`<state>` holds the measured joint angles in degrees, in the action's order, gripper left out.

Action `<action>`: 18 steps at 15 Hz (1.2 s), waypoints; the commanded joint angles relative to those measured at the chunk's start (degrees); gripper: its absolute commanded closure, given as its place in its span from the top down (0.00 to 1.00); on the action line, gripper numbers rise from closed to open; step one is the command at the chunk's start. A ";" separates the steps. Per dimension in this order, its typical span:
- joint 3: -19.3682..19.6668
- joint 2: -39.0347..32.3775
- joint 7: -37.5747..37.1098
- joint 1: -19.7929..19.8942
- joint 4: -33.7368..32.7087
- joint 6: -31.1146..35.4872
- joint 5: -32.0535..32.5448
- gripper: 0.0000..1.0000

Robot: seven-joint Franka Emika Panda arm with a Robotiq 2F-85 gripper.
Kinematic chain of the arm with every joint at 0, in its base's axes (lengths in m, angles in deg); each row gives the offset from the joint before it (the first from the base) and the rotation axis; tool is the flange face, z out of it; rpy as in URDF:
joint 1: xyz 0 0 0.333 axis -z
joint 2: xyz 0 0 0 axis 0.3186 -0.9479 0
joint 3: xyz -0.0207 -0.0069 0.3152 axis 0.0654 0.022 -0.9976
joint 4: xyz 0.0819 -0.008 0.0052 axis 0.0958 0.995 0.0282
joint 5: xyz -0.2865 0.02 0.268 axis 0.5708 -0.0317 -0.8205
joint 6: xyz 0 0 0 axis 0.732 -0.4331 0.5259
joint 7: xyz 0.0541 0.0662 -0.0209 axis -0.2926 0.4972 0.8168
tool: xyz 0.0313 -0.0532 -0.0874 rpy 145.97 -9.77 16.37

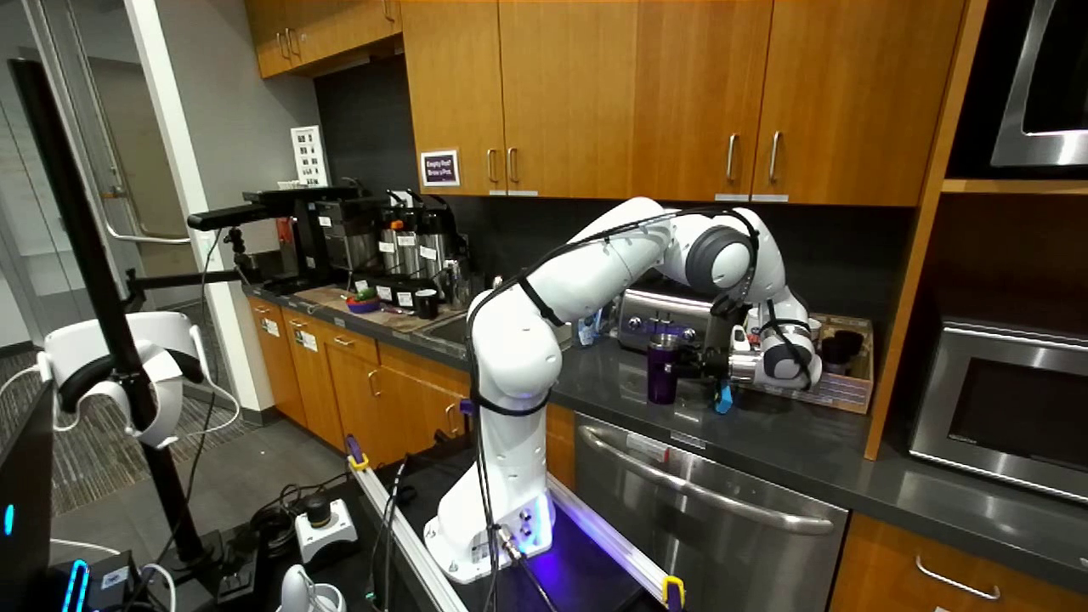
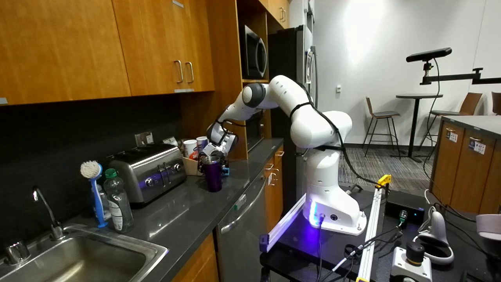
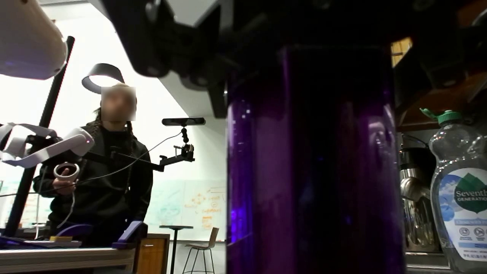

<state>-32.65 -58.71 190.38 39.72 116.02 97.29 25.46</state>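
We see the black two-fingered end effector [image 1: 677, 371] extended level around the body of a tall, glossy purple cylindrical tumbler [image 2: 213, 177], which stands upright on the dark grey, smooth worktop [image 2: 184, 207]. In the wrist view, the black fingers [image 3: 217, 99] flank the tumbler with hardly any gap showing, but we cannot tell whether they squeeze it. In both exterior views, we find a brushed-steel toaster [image 2: 156, 174] near the tumbler; a clear, green-capped plastic bottle [image 2: 119, 209] stands well apart from the tumbler, beside the stainless-steel sink [image 2: 154, 257].
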 commanded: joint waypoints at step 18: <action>-3.20 0.11 0.02 2.88 1.64 4.64 -0.33 1.00</action>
<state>-35.85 -58.59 190.40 42.60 117.66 101.93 25.13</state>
